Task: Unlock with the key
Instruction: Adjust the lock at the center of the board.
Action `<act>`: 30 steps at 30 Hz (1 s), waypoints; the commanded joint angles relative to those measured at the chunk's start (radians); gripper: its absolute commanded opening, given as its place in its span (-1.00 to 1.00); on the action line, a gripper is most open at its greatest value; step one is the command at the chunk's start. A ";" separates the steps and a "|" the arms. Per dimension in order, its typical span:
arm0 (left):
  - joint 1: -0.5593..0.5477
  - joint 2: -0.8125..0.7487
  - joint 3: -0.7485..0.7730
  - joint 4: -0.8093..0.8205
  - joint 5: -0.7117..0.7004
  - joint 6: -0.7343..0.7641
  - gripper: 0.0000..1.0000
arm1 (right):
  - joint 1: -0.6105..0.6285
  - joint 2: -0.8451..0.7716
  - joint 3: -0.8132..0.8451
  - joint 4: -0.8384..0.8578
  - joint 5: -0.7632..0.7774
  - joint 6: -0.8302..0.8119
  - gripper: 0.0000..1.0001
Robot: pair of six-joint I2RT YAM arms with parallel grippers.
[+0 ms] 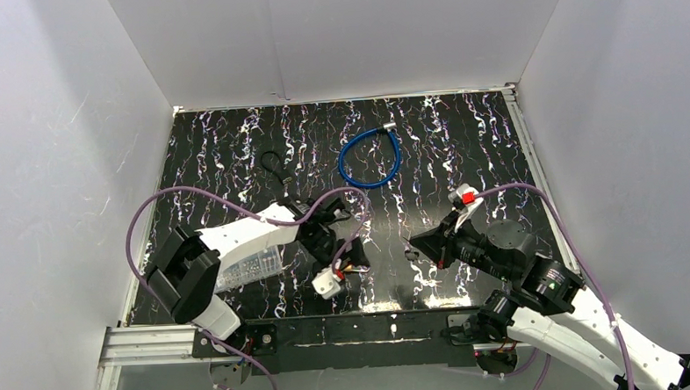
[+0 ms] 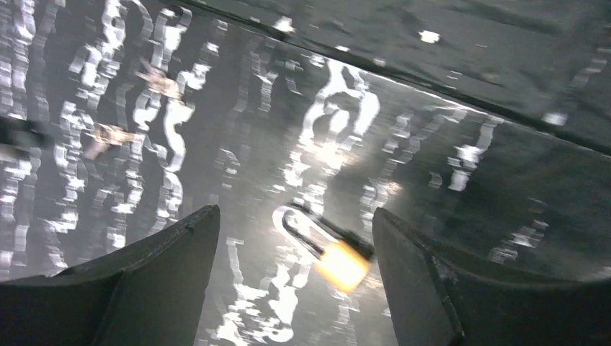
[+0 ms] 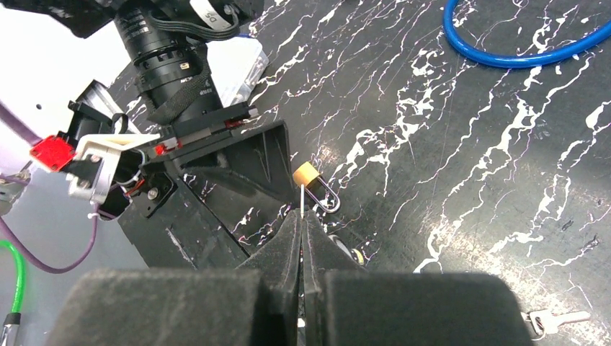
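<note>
Your left claw [image 2: 295,213] is spread wide, one dark finger on either side of the padlock [image 2: 339,263]. The padlock, a small brass body with a silver shackle, lies flat on the black marbled worktop [image 3: 468,144]; the left wrist view is blurred, and neither finger seems to touch it. On the padlock's right, your right claw [image 3: 302,216] is pressed together, pinching a thin pale strip [image 3: 300,198] seen edge-on. The strip's tip is well away from the shackle, not touching it. A silver key [image 3: 555,321] lies well apart from the padlock. A blue cable loop [image 3: 504,54] lies beyond the padlock, well apart.
</note>
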 commanded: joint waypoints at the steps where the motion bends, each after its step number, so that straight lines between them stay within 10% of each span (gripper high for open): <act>1: -0.087 0.043 0.099 0.211 0.085 -0.269 0.53 | -0.007 0.001 0.022 0.061 0.001 0.018 -0.97; 30: -0.107 0.323 0.173 0.320 -0.187 -0.377 0.40 | -0.008 -0.073 0.101 -0.017 0.096 -0.005 -0.97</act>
